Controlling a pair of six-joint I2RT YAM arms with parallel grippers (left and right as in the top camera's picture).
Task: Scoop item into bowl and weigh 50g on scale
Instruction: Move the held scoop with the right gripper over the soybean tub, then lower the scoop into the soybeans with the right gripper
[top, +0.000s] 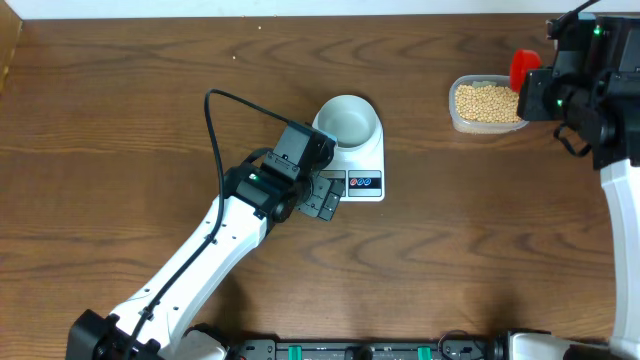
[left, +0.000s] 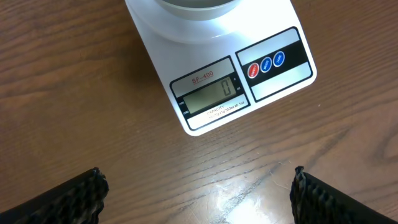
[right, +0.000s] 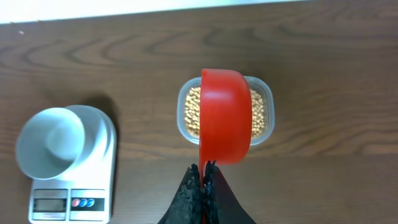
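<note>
1. Spill: the right gripper (right: 203, 177) is clamped on the handle of the red scoop (right: 225, 118), which hangs over the tub (right: 271, 112). The tub and the bowl (right: 50, 140) stand well apart, so a tilt or jolt on the way across the table (top: 150, 100) would likely scatter beans (right: 191, 112).
2. Overshoot: tipping a full scoop at once could pass 50 g. Small pours look safer.
3. False reading: the left gripper (left: 199, 193), fingers apart and holding nothing, hovers near the display edge of the scale (right: 102, 168). A brush against the scale or its buttons (left: 266, 63) would upset the weight shown.
4. Tub: it holds a bed of beans, and every bean in view lies there.
5. Scoop: its outside faces the cameras, so I cannot tell whether it holds any.
6. Bowl: empty, sitting on the scale, whose display (left: 214, 96) reads 0.
</note>
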